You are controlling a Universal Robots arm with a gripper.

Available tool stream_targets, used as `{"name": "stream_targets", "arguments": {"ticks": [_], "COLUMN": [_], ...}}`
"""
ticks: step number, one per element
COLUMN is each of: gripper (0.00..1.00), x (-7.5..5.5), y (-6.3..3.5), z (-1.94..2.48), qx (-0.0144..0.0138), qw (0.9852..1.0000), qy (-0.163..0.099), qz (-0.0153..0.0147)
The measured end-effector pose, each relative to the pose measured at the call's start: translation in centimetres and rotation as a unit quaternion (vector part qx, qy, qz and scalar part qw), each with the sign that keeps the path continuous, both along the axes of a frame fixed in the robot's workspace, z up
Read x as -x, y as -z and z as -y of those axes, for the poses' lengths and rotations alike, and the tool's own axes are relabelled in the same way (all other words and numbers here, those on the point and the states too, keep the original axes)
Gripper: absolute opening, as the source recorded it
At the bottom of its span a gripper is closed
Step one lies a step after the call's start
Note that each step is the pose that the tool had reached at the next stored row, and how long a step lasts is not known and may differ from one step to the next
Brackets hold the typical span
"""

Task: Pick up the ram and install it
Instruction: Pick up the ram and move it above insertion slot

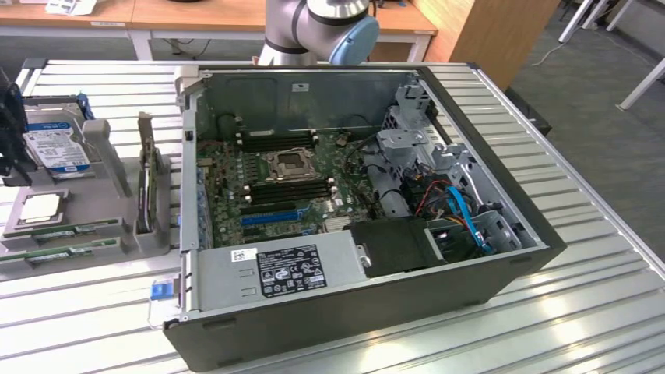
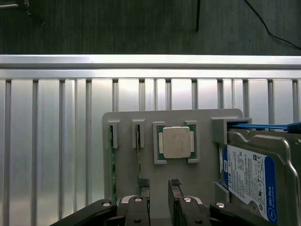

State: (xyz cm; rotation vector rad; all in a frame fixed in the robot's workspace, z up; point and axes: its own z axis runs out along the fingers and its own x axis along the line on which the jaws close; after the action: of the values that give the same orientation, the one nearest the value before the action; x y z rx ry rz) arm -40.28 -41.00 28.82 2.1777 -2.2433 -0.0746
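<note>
Two ram sticks point(image 2: 112, 162) point(image 2: 138, 155) stand on edge in slots of a grey holder point(image 2: 207, 117), thin green boards side by side. In the exterior view they lie at the holder's front point(image 1: 62, 231) point(image 1: 58, 254), at the exterior view's left. My gripper point(image 2: 159, 183) hovers above the holder, open, with nothing between its fingers. One fingertip point(image 2: 143, 182) sits over the end of the inner ram stick; the other point(image 2: 175, 182) is over bare holder beside the processor chip point(image 2: 176, 142). Black memory slots point(image 1: 291, 191) lie on the motherboard inside the open case point(image 1: 364, 312).
A blue-labelled hard drive point(image 2: 251, 181) stands in the holder beside the processor. Metal slats form the table point(image 2: 56, 141). In the case are a blue expansion slot point(image 1: 272, 216), the processor socket point(image 1: 289, 165), a power supply point(image 1: 280, 269) and drive cages point(image 1: 416, 148).
</note>
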Motion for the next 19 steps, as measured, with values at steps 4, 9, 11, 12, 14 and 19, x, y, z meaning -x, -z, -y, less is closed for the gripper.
{"name": "stream_targets", "arguments": {"ticks": [4,9,11,12,14,19], "gripper": [0.30,0.30,0.30,0.30,0.30,0.30], "x": [0.0,0.0,0.0,0.0,0.0,0.0], "y": [0.60,1.36,1.66,1.81,2.10,2.81], "z": [0.00,0.00,0.00,0.00,0.00,0.00], "qx": [0.0000,0.0000,0.0000,0.0000,0.0000,0.0000], "qw": [1.0000,1.0000,1.0000,1.0000,1.0000,1.0000], "qy": [0.000,0.000,0.000,0.000,0.000,0.000], "qz": [0.0000,0.0000,0.0000,0.0000,0.0000,0.0000]}}
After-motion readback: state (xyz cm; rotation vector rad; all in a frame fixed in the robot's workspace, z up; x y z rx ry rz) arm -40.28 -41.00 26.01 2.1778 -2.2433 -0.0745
